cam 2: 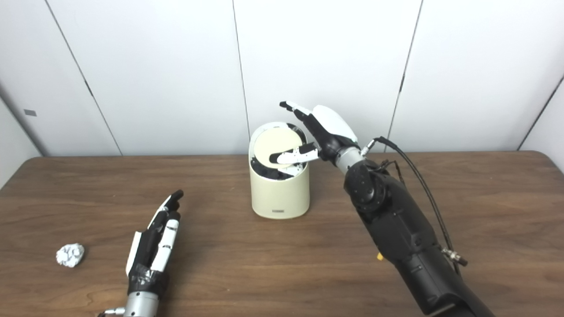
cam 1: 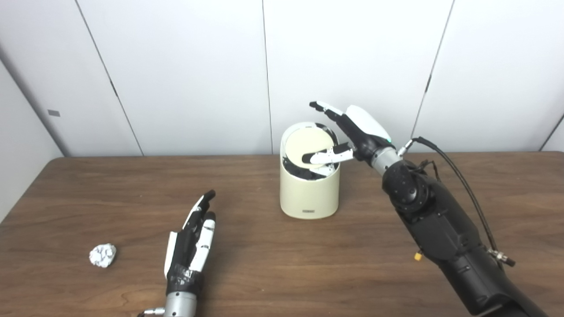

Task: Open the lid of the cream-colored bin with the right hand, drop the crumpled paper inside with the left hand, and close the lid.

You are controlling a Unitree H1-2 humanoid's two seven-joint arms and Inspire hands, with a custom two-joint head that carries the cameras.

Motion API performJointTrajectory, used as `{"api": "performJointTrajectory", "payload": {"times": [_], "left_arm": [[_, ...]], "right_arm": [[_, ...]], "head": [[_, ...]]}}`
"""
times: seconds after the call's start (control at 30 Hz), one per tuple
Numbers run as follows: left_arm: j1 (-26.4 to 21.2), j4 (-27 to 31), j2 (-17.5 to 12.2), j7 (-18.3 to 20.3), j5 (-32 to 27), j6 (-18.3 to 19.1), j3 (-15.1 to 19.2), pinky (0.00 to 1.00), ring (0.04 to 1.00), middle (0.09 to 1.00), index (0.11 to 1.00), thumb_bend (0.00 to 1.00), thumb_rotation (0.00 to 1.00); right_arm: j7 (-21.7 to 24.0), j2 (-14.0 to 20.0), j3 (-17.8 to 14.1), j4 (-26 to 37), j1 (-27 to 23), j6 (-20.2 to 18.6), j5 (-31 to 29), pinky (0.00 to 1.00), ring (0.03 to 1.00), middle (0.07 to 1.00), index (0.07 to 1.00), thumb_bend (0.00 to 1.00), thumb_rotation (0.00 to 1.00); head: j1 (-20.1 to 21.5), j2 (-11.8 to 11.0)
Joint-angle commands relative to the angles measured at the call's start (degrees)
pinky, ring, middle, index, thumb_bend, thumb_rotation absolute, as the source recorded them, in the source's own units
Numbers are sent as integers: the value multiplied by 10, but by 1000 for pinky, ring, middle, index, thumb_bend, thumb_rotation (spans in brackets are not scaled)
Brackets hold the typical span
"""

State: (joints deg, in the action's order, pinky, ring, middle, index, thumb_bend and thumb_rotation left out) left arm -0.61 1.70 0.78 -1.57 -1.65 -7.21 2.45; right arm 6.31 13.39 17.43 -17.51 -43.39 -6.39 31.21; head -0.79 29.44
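Two hands spread, holding nothing: right hand thumb on tilted lid of cream-colored cylindrical bin; left hand beside crumpled white paper on brown wooden counter.

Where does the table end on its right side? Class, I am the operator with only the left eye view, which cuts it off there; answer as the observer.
Observer: The right eye view shows the table ending at a rounded far right corner, just below the wall.
Operator: Is the right arm close to that side?
Observer: No. In the right eye view, wood tabletop lies between the right arm and the table's right edge.
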Motion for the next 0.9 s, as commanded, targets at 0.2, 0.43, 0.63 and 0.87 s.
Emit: {"api": "performJointTrajectory", "payload": {"times": [0.2,0.43,0.63,0.87], "left_arm": [[20,-2,13,-4,4,7,-8,1000,1000,985,921,254,675],[20,-5,13,-2,7,-2,-9,1000,1000,980,904,258,680],[20,-5,12,-2,11,-1,-9,1000,1000,978,912,268,680],[22,2,16,-3,10,6,-10,1000,1000,976,892,304,663]], "right_arm": [[-7,16,13,7,-21,6,30,929,928,921,910,827,58],[-8,16,13,5,-20,8,32,933,933,920,906,853,31],[-8,8,1,11,-15,5,17,910,928,919,903,726,202],[3,-8,-11,40,-10,-9,-5,836,924,922,912,597,446]], "head": [[-1,6],[-2,7],[-2,7],[-5,13]]}}
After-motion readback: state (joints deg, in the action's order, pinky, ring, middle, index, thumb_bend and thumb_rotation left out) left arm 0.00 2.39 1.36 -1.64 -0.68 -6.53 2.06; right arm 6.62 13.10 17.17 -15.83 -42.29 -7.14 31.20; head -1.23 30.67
